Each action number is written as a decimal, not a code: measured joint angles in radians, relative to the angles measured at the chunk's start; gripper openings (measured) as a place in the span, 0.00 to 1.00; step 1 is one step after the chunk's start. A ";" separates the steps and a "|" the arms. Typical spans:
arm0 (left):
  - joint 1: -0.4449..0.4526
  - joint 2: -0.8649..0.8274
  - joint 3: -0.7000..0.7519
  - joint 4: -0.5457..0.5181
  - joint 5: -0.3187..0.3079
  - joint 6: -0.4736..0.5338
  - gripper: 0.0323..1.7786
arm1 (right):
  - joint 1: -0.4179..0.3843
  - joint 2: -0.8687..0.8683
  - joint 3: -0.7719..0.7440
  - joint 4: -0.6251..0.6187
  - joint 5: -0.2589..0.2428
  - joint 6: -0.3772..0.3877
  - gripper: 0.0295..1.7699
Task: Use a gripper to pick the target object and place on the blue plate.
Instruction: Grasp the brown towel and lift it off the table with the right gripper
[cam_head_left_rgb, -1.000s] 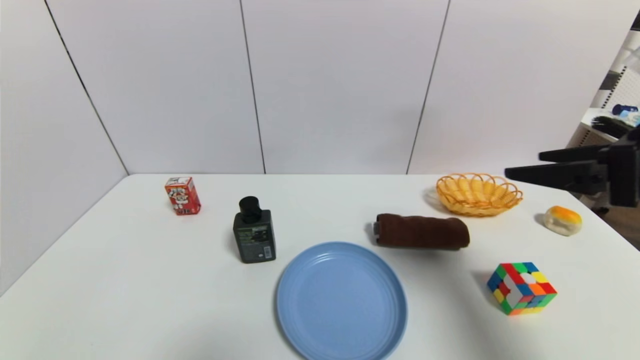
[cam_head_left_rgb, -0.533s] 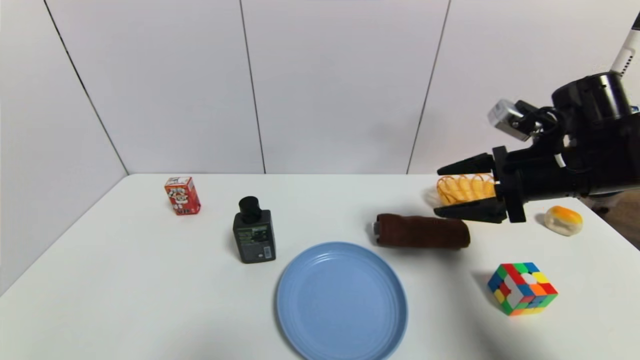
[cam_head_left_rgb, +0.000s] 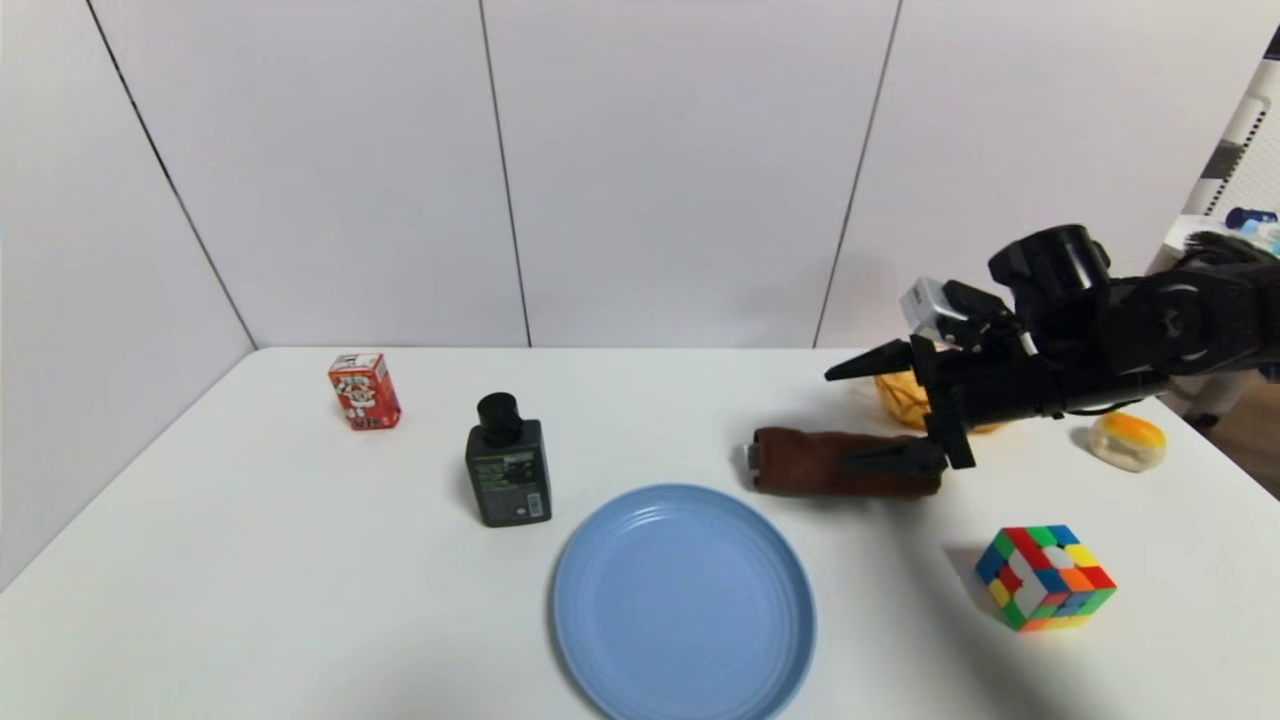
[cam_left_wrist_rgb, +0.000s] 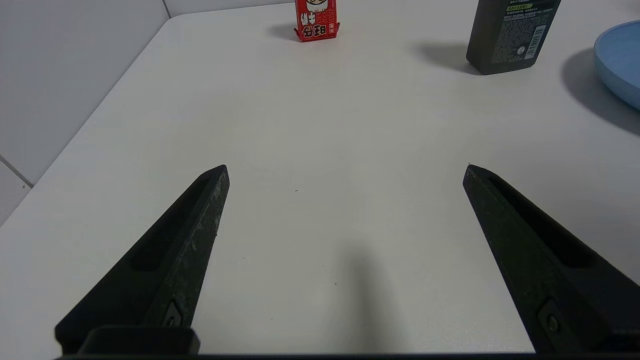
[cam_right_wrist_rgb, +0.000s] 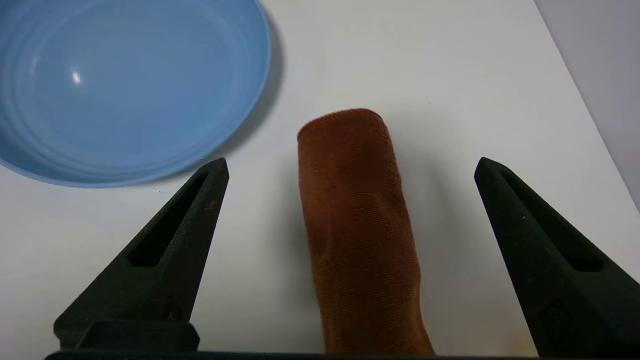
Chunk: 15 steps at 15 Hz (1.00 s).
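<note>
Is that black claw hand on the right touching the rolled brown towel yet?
Apart. In the right wrist view, the right hand is open, white table showing between each finger and the brown fuzzy towel roll.

The red carton (cam_left_wrist_rgb: 316, 20) shows the Chinese characters 旺仔; the dark bottle's (cam_left_wrist_rgb: 511, 31) print is unreadable.

White table (cam_head_left_rgb: 250, 560) before pale panelled wall (cam_head_left_rgb: 660, 170).

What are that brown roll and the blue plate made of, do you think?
The brown roll looks like soft cloth, probably a rolled towel: its surface is fuzzy and matte, with a fine woven ribbing. The blue plate looks like smooth plastic: it has a glossy highlight and faint moulded rings, though glazed ceramic cannot be ruled out.
</note>
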 joint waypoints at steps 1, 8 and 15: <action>0.000 0.000 0.000 0.000 0.000 0.000 0.95 | -0.002 0.021 -0.012 0.000 -0.001 -0.003 0.96; 0.000 0.000 0.000 0.000 0.000 0.000 0.95 | -0.007 0.108 -0.061 0.000 -0.066 -0.013 0.96; 0.000 0.000 0.000 0.000 0.000 0.000 0.95 | -0.004 0.135 -0.061 0.004 -0.167 -0.072 0.96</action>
